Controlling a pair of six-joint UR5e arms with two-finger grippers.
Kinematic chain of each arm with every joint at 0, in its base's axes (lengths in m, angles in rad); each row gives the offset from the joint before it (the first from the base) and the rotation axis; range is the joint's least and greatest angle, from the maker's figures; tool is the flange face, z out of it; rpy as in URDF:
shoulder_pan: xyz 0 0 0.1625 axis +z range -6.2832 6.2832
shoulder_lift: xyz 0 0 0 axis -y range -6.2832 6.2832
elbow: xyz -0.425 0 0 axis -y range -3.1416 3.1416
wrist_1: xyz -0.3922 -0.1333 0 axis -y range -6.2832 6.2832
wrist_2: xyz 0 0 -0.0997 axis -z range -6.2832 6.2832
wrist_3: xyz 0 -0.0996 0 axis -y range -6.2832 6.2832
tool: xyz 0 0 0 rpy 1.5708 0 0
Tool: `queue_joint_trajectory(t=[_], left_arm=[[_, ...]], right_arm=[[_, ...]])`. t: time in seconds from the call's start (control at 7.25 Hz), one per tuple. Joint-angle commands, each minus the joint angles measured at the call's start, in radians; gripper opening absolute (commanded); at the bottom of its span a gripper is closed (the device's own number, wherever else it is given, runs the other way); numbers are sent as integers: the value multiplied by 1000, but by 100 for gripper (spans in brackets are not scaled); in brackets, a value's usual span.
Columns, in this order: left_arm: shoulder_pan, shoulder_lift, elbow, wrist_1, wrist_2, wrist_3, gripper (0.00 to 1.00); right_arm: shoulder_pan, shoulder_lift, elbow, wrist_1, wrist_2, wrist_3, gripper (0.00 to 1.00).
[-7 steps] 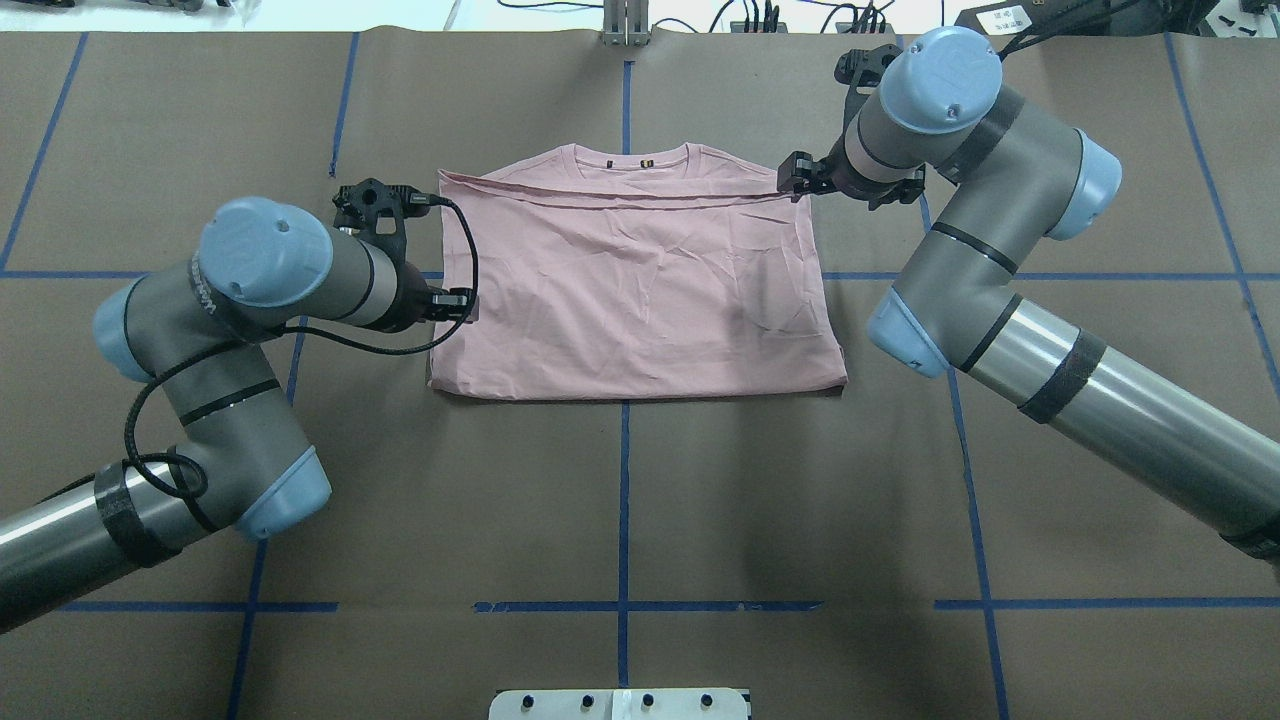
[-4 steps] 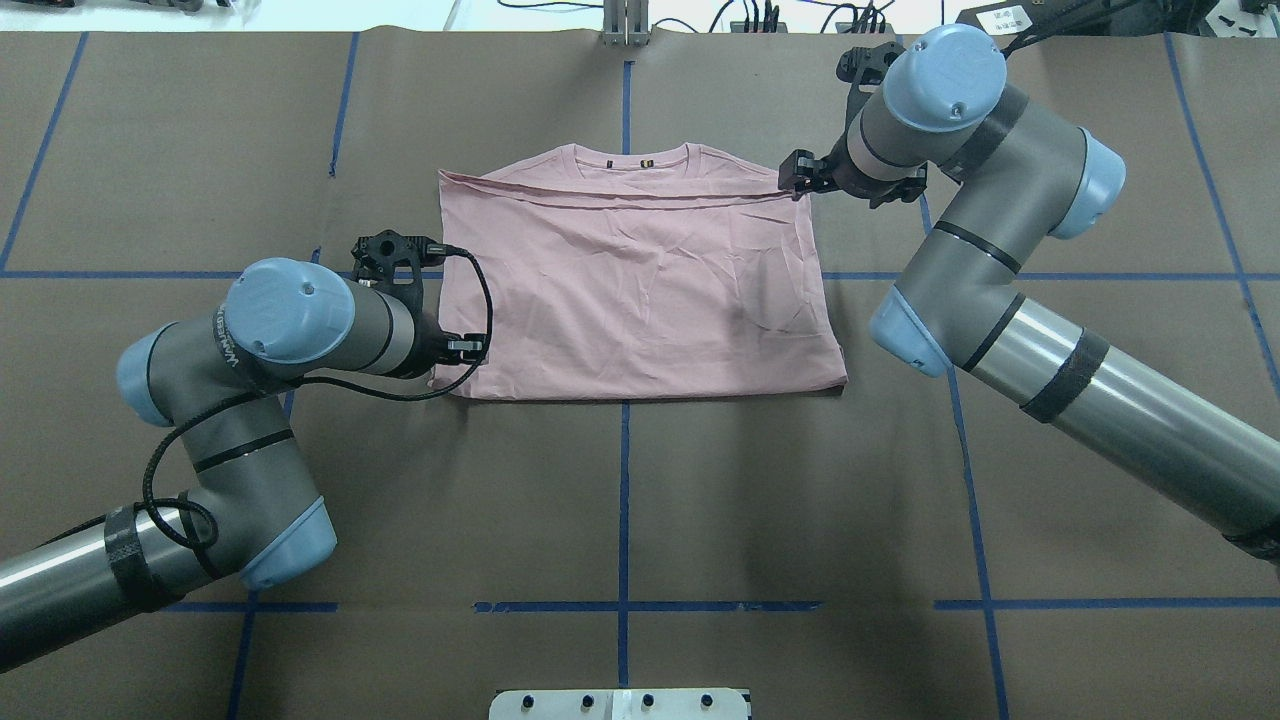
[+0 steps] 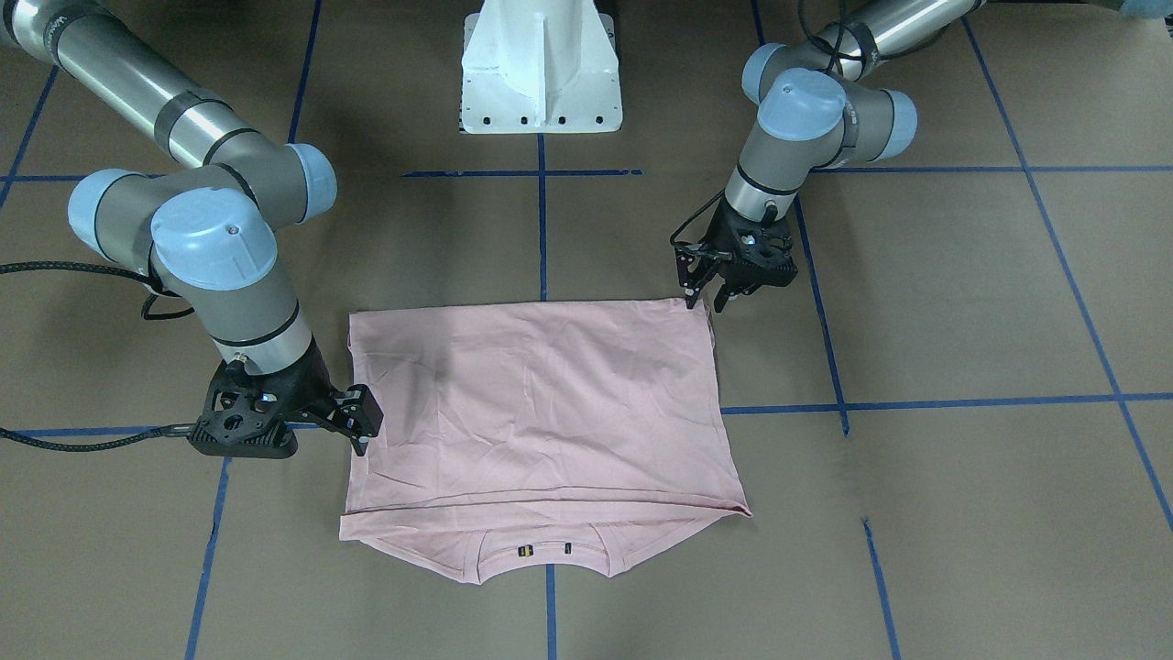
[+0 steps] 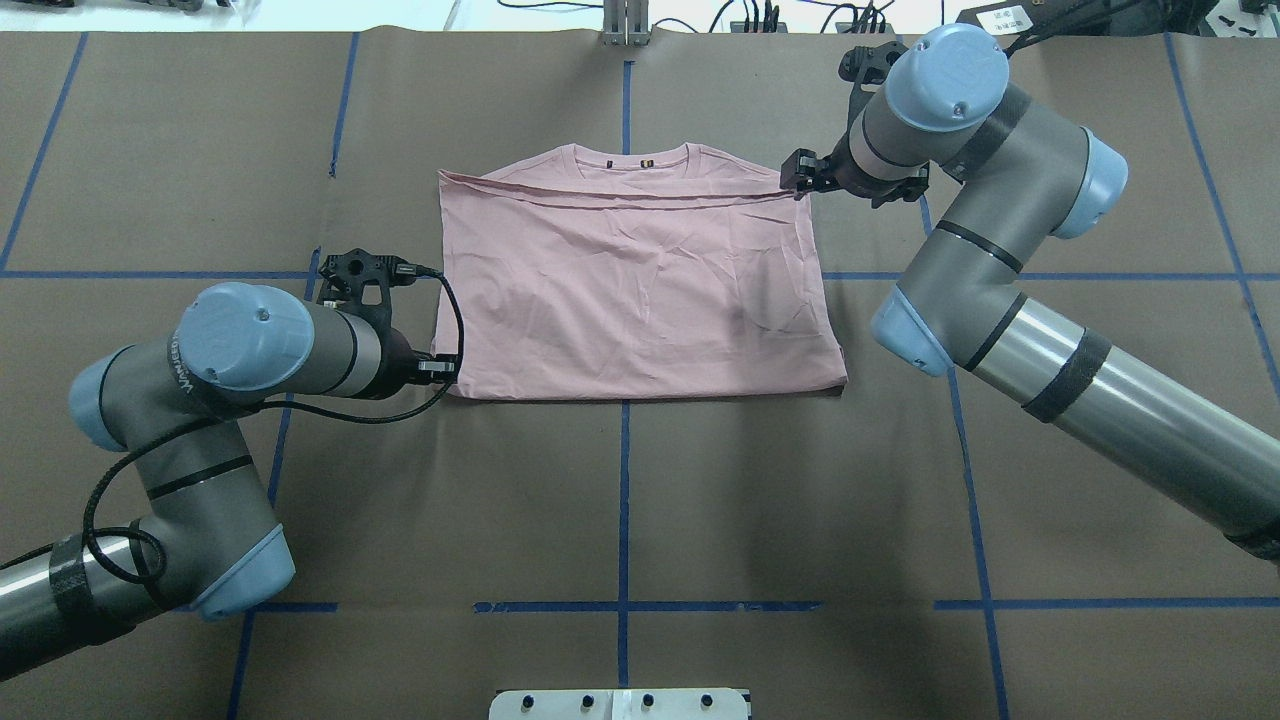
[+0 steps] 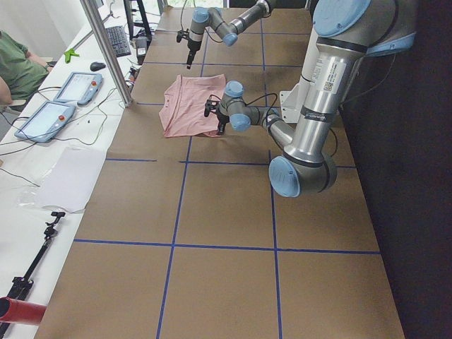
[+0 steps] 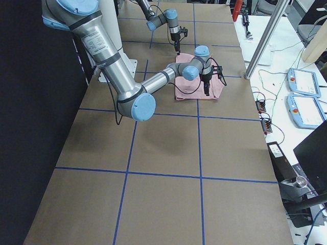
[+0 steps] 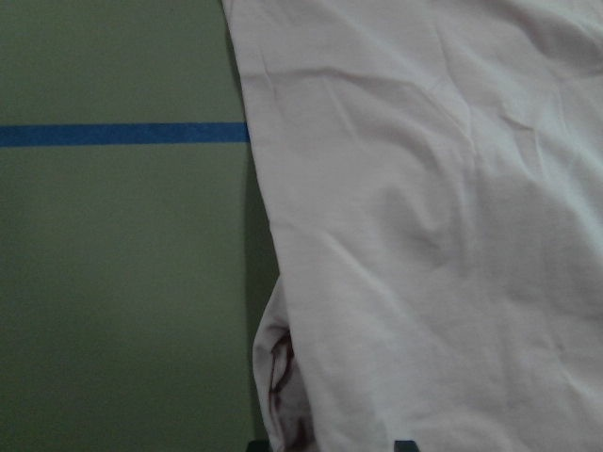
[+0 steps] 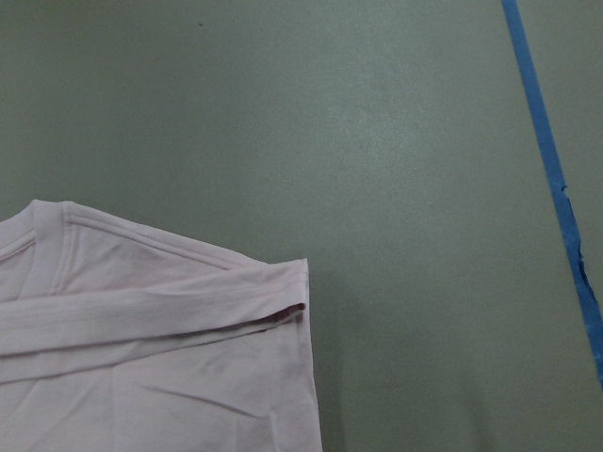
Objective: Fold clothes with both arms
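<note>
The pale pink T-shirt [image 4: 640, 290] lies folded flat in a rectangle on the brown table, collar [image 4: 630, 158] on the far side. Its print is hidden. My left gripper [image 4: 440, 368] is open at the shirt's near-left corner; in the front-facing view it [image 3: 704, 295] stands at that corner. The left wrist view shows the corner's cloth [image 7: 424, 207] between the fingertips. My right gripper [image 4: 800, 178] looks open beside the far-right shoulder corner, seen also in the front-facing view [image 3: 365, 429]. The right wrist view shows that corner [image 8: 283, 301] lying flat, not held.
The table [image 4: 620, 500] is covered in brown paper with blue tape lines [image 4: 622, 480]. The white pedestal [image 3: 541, 73] stands at the robot's side. Tablets [image 5: 60, 99] and a metal post [image 5: 106, 49] are beyond the far edge.
My left arm has moved from the middle of the shirt's left edge toward the robot, to the near-left corner. The right arm has barely moved. The shirt lies as before.
</note>
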Motion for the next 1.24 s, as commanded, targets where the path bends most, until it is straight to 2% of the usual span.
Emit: queue_joint_trajectory(t=[0.0,0.41,0.55,0.69,1.1], left_arm=[[7,1,1,1,-1,-2,34],[39,-6,14,1,-1,1,34],[40,-6,12,1,-1,-3,30],[41,-5,11,1,1,-5,0],[-17,0,9,1,1,68,0]], right_arm=[[0,-2,0,0,0,0,100],[0,-4,0,0,-3,0,100],[0,-7,0,2,-3,0,100],[-1,-8,0,2,-5,0,100],[-1,-14,0,2,-6,2,100]])
